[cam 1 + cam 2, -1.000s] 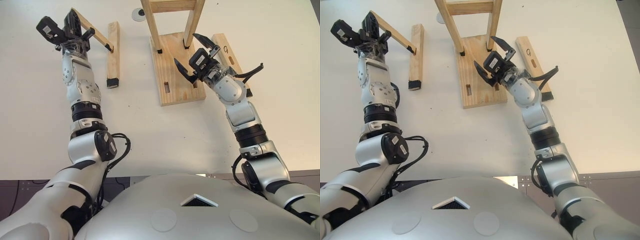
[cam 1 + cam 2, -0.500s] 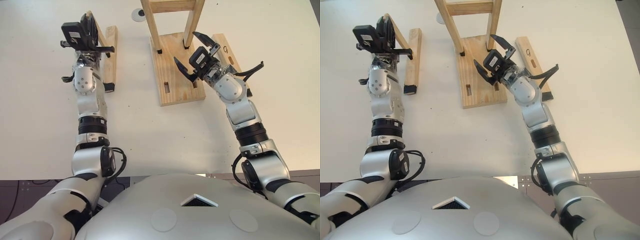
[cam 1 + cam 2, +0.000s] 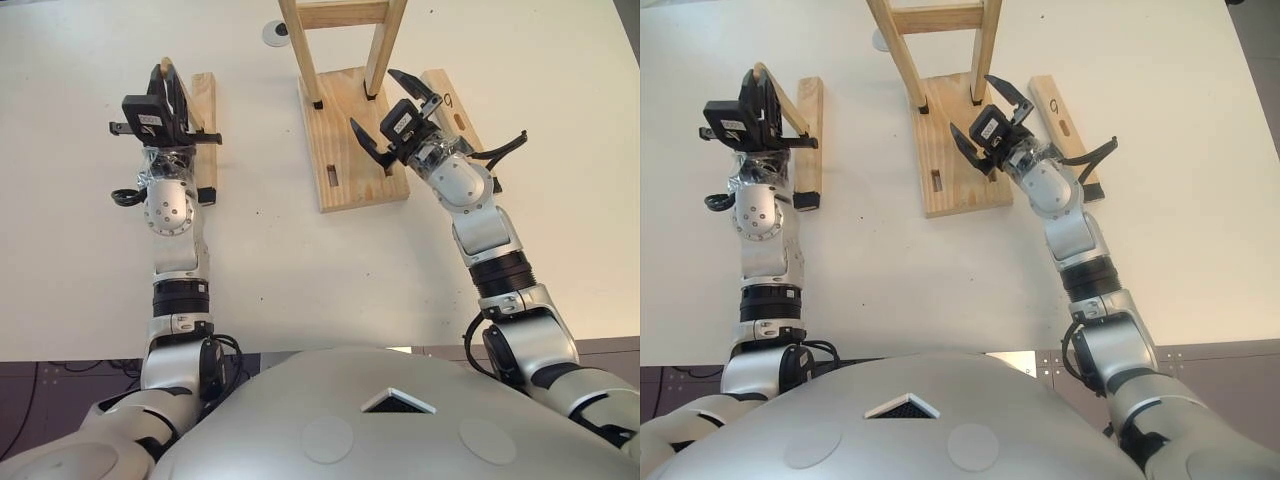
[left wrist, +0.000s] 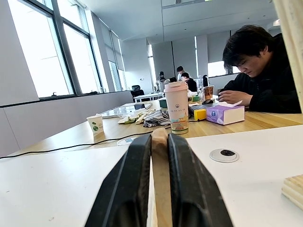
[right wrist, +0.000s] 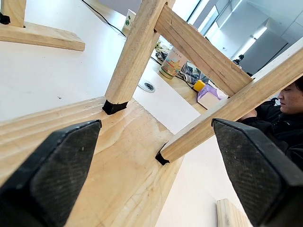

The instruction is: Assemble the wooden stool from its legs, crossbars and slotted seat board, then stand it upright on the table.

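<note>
Left tool [image 4: 159, 142]: narrow, its two black fingers pinched flat on a bar [image 3: 788, 108] at the left of the surface [image 3: 300, 260].
Bar: a thin wooden strip. Its near part is covered by the tool, and I cannot tell whether it is lifted or resting.
Leg [image 3: 205, 120]: lies flat just right of the left tool, with a black cap [image 3: 207, 193] at the near end. The spot where bar and leg meet is behind a finger, so I cannot tell if they are joined.
Board [image 3: 350, 150]: lies flat at the centre of the surface. Two slots [image 3: 332, 175] near its front edge are unfilled.
Frame [image 3: 345, 13]: two uprights joined by a crossbar, standing in the board's far slots on black feet [image 5: 115, 106]. Its top is cut off by the edge of the head views.
Right tool [image 3: 372, 100]: spread wide and holding nothing, over the board's far right part by the right upright's foot. In the wrist view both pads are clear of the wood.
Plank [image 3: 455, 110]: lies just right of the board, with an oval slot showing. Most of it is in plain view, and its near end shows a black cap beside the right arm.
Grommet [image 3: 277, 32]: a round disc in the surface, just left of the frame.
Cup [image 4: 176, 108]: a tall lidded cup on a far desk, beyond the surface.
</note>
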Robot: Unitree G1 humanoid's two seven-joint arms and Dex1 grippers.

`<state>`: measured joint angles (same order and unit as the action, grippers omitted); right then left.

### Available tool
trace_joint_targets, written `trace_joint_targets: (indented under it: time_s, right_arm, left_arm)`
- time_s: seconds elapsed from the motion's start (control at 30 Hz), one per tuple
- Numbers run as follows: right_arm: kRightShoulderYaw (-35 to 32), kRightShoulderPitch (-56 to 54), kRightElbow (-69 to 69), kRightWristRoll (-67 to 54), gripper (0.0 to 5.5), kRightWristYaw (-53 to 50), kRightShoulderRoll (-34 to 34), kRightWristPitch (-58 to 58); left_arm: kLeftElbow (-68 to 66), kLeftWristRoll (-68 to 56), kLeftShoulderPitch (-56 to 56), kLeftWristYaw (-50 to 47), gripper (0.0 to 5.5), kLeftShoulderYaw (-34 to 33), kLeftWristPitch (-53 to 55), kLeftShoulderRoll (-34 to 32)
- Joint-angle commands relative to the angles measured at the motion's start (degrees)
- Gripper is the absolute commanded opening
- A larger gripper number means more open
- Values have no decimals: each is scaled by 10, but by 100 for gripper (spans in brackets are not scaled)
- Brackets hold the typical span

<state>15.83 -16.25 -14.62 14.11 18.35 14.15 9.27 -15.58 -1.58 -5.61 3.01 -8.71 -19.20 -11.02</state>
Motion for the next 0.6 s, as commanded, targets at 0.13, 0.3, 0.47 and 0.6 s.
trace_joint_targets:
  time_s: [0.13, 0.3, 0.47, 0.6]
  right_arm:
    - [0, 17, 15, 4, 430, -4, 0, -7]
    - [3, 18, 14, 6, 430, -3, -1, -6]
    - [3, 20, 13, 6, 430, -4, -2, -7]
    - [3, 23, 16, 6, 430, -5, -2, -9]
  left_arm:
    - [-57, -26, 71, 7, 36, -20, 63, 5]
    - [-55, -25, 53, 18, 36, -15, 68, -7]
    - [-62, -19, 48, 23, 36, -6, 62, -14]
    - [-58, -21, 56, 30, 36, 6, 77, -13]
